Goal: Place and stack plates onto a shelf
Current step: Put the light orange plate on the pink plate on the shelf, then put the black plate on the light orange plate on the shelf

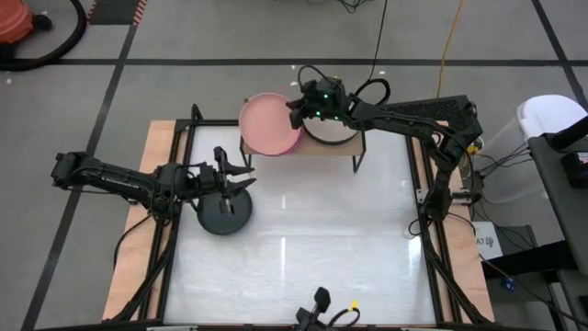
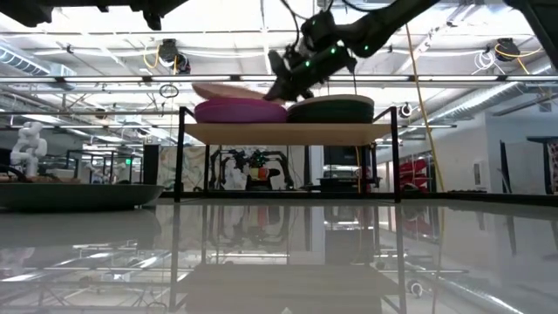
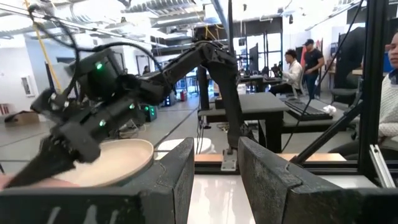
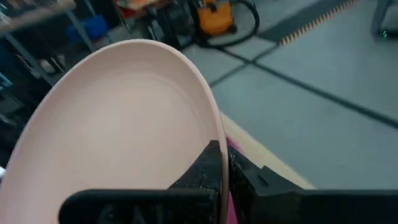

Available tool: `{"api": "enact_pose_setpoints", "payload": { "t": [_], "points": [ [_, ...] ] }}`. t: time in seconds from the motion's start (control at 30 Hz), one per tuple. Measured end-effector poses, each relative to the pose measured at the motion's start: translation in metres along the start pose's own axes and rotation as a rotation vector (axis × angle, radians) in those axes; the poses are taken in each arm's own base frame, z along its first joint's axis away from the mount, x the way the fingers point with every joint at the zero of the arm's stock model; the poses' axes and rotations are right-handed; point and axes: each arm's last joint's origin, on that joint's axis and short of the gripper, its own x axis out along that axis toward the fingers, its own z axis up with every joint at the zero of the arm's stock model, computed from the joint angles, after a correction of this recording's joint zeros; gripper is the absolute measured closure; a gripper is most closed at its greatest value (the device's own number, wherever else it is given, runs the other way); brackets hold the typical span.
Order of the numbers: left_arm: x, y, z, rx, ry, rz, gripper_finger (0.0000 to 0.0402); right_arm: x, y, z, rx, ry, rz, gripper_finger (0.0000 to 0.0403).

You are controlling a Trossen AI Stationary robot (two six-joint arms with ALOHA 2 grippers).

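Observation:
My right gripper (image 1: 296,112) is at the wooden shelf (image 2: 288,133) on the table's far side, shut on a peach plate (image 1: 269,124). That plate hangs tilted over the magenta plates (image 2: 240,111) on the shelf's left half. A dark stack (image 2: 331,110) with a beige plate (image 1: 333,131) on top sits on the right half. My left gripper (image 1: 237,178) is open over the far rim of a charcoal plate (image 1: 225,213), which lies flat on the table, and touches nothing. My right gripper (image 4: 222,155) pinches the peach plate's right-hand rim (image 4: 214,134), with one finger on the upper face and one beneath. The fingers come level from the table's right. The plate is tilted above the magenta stack (image 4: 233,149); whether it touches the stack, I cannot tell.
The shelf's black legs (image 1: 357,164) stand on the white table (image 1: 322,239), which has wooden side edges and a black frame (image 1: 170,239). A small black fixture (image 1: 320,302) sits at the near edge. People sit at desks (image 3: 298,62) beyond the table.

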Motion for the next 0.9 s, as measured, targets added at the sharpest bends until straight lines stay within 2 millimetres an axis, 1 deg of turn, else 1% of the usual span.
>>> {"api": "enact_pose_setpoints", "payload": {
  "t": [0.1, 0.17, 0.3, 0.4, 0.5, 0.6, 0.73, 0.8, 0.9],
  "points": [
    [0.000, 0.000, -0.001, 0.001, 0.006, -0.001, 0.0270, 0.008, -0.008, -0.012, 0.006, 0.065, -0.023, 0.0402],
    [0.000, 0.000, -0.001, 0.000, 0.006, -0.001, 0.0270, 0.012, -0.010, -0.016, 0.019, 0.083, -0.032, 0.0396],
    [0.000, 0.000, -0.001, -0.003, 0.006, -0.001, 0.0270, 0.011, -0.009, -0.015, 0.009, 0.078, -0.029, 0.0374],
    [0.000, 0.000, -0.001, -0.018, 0.007, -0.001, 0.0270, 0.002, -0.005, -0.007, -0.029, 0.057, -0.020, 0.0354],
    [0.000, 0.000, -0.002, -0.030, 0.018, -0.003, 0.0270, -0.016, 0.002, 0.007, -0.046, 0.034, -0.011, 0.0333],
    [0.000, -0.001, -0.005, -0.057, 0.049, -0.006, 0.0270, -0.038, 0.015, 0.016, -0.119, 0.065, 0.003, 0.0316],
    [-0.001, 0.000, -0.014, -0.085, 0.140, 0.048, 0.0270, -0.075, 0.047, 0.020, -0.254, 0.141, 0.059, 0.0308],
    [-0.001, 0.000, -0.017, -0.091, 0.200, 0.078, 0.0270, -0.095, 0.064, 0.014, -0.304, 0.165, 0.081, 0.0309],
    [0.001, -0.001, -0.010, -0.113, 0.268, 0.088, 0.0270, -0.122, 0.089, -0.014, -0.374, 0.203, 0.102, 0.0309]
  ]
}}
